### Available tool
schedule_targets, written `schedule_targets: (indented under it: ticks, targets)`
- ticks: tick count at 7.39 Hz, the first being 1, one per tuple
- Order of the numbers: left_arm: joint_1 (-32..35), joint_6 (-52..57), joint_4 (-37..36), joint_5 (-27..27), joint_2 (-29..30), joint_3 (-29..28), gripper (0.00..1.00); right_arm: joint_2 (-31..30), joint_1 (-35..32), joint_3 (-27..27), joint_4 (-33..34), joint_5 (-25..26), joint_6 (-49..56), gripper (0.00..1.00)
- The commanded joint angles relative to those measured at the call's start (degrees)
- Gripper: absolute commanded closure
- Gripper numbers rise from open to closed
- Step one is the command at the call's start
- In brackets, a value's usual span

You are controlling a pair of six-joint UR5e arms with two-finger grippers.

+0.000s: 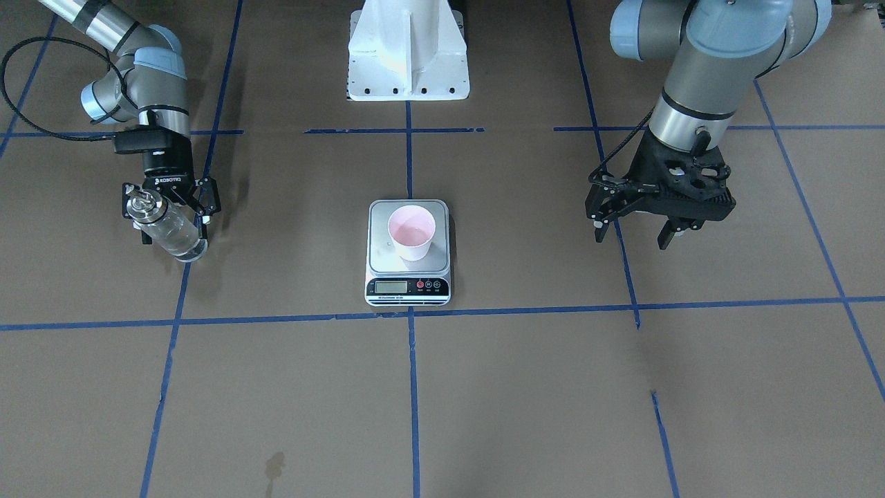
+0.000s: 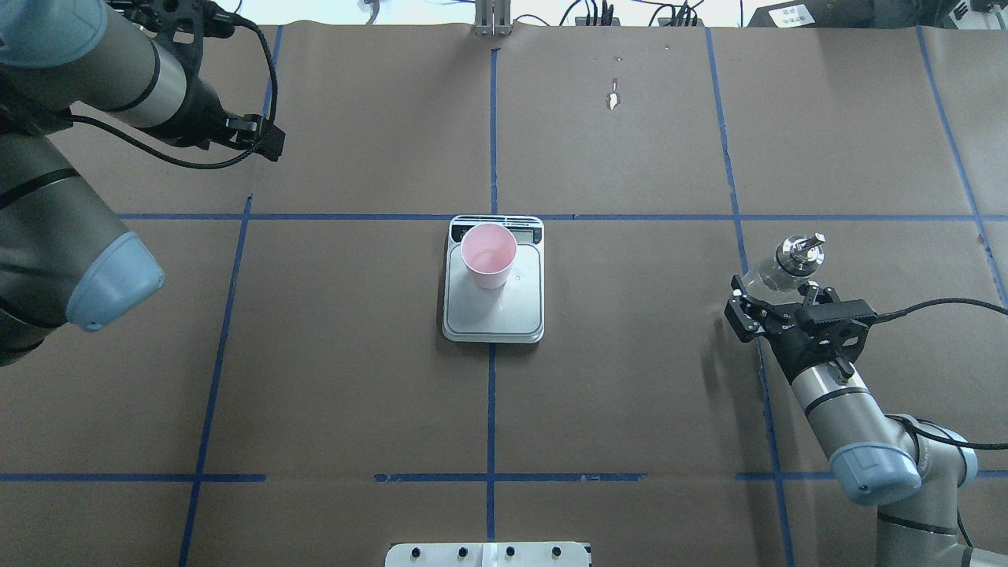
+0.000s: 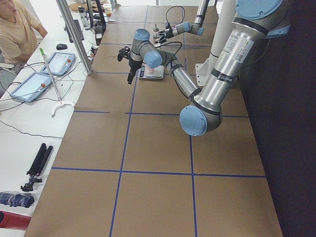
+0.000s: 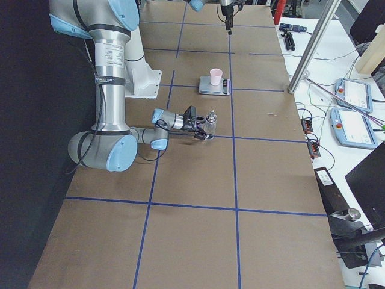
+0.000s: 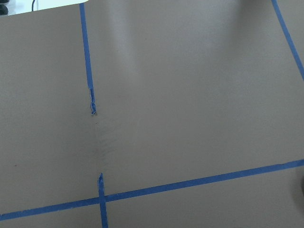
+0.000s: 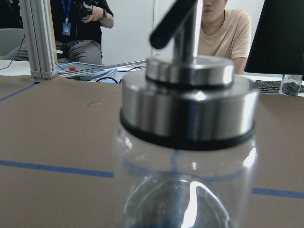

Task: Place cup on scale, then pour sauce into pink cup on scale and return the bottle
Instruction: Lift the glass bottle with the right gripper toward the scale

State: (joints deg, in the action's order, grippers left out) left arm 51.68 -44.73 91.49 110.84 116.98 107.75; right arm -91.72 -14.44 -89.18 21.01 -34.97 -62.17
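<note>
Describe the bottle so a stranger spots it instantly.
On the table, look to the robot's right, away from the central scale. Within the right gripper stands a clear glass bottle; unlike the pink cup, it has a silver spouted cap.

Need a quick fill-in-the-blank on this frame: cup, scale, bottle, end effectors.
1. The pink cup stands on the ___.
2. The right end effector has its fingers on either side of the ___.
3. The left end effector holds ___.
Missing words: scale; bottle; nothing.
</note>
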Motion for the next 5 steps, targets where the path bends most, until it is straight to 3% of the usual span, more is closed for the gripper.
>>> schedule_targets:
  ticks: [1,3,4,5]
  targets:
    - [0.09,0.0,0.0,-0.01,0.0,0.09,0.09,0.14,-0.15,0.06,-0.09,-0.19,-0.05,0.26]
    - [0.18,-0.09,-0.26,0.08,0.0,0.53,0.09,0.14,-0.24,-0.11,-0.44,-0.62,0.12,0.83]
    - [0.26,-0.09,-0.26,0.08,0.0,0.79,0.09,0.05,-0.5,-0.55,-0.53,-0.63,0.73,1.0]
    - [0.26,0.0,-0.26,0.08,0.0,0.71,0.09,0.14,-1.29,-1.34,-0.88,-0.63,0.82,1.0]
